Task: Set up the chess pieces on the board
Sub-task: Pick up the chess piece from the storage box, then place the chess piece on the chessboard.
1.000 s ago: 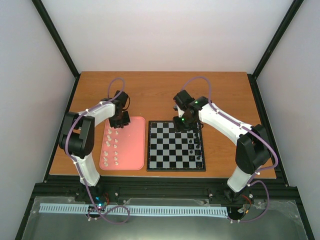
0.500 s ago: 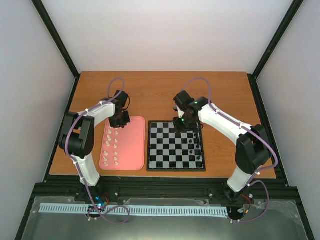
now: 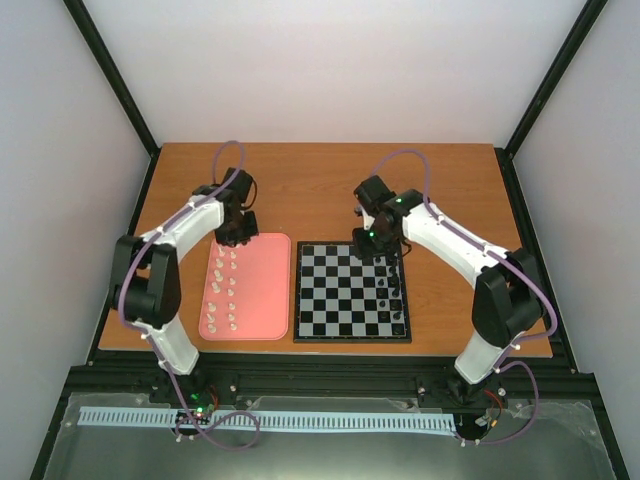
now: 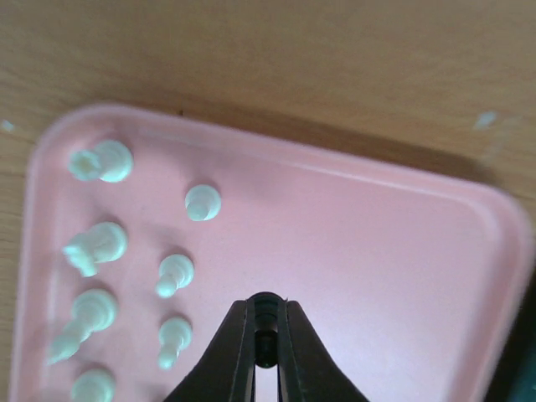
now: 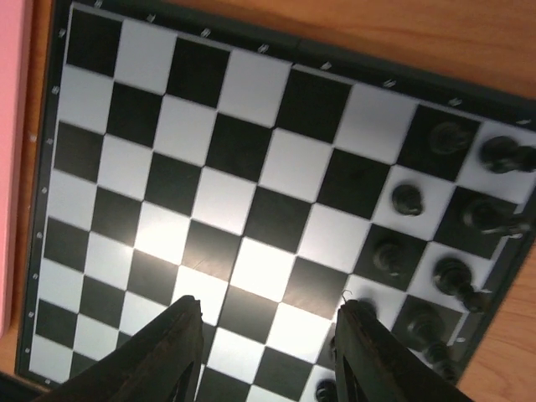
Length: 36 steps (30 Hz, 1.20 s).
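Observation:
The board point(image 3: 335, 300) lies flat right of centre, with several black chess pieces point(image 3: 397, 290) in its two right-hand columns. Several white chess pieces point(image 3: 225, 290) stand in two columns on the left of the pink tray point(image 3: 265, 295). My left gripper point(image 3: 240, 228) hangs over the tray's far end. In the left wrist view it point(image 4: 266, 306) is shut on a small chess piece point(image 4: 266, 311) that looks dark between the fingers, with white pieces point(image 4: 203, 203) to its left. My right gripper point(image 3: 370, 245) hovers open over the board's far edge point(image 5: 251, 201), nothing between its fingers, black pieces point(image 5: 408, 199) to its right.
The tray sits directly left of the board on the wooden table point(image 3: 320, 190). Black frame posts point(image 3: 115, 90) and white walls close in the sides. A black rail point(image 3: 320, 375) runs along the near edge by the arm bases.
The left jaws have closed on a piece and the left gripper has moved toward the tray's far edge. The right gripper has shifted slightly to the right, still open.

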### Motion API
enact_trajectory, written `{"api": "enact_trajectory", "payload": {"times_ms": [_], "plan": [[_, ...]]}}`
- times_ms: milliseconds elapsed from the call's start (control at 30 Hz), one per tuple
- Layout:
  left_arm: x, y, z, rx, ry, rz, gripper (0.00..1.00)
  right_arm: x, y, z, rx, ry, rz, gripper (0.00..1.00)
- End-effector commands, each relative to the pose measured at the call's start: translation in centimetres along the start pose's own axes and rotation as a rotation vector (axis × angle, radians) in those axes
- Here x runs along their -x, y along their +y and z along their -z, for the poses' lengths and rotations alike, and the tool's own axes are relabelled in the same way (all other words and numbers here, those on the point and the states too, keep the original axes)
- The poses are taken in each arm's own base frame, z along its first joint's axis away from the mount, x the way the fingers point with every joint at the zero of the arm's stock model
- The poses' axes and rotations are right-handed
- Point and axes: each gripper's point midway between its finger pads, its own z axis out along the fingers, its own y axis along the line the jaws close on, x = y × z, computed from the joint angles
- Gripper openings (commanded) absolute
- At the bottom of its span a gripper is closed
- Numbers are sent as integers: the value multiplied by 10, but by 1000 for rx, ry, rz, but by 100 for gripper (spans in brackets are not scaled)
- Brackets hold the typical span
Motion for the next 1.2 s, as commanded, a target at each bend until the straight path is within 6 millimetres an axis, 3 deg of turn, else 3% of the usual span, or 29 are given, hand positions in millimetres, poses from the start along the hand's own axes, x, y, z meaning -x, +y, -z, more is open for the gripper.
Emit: {"api": "enact_trajectory", "payload": {"times_ms": [0,67,267,300,367,633,833,1000,1167], "plan": [[13,-29,81,-94,-124,-114,1,26,-26,32,-43,-111,-49,52],[0,-54,103,-178,-135,-183,1,33,-42,39,-67,-137,-85,54],[-66,-139,152,-449,-92,-444,1,38,-95,53,-147,-169,-192,75],[-77,-151,157,-477,-78,-497,1,38,-102,55,-155,-172,-205,80],[-99,-174,167,-521,-62,-604,1,38,-115,57,-168,-181,-226,98],[-189,-243,189,-666,68,-943,1,32,-144,63,-209,-184,-261,100],[-253,-264,190,-680,205,-1084,1,19,-164,62,-203,-177,-329,100],[-286,-268,181,-649,278,-1120,1,14,-169,63,-216,-196,-337,100],[-308,-261,159,-602,342,-1124,1,7,-167,55,-191,-194,-350,100]]}}
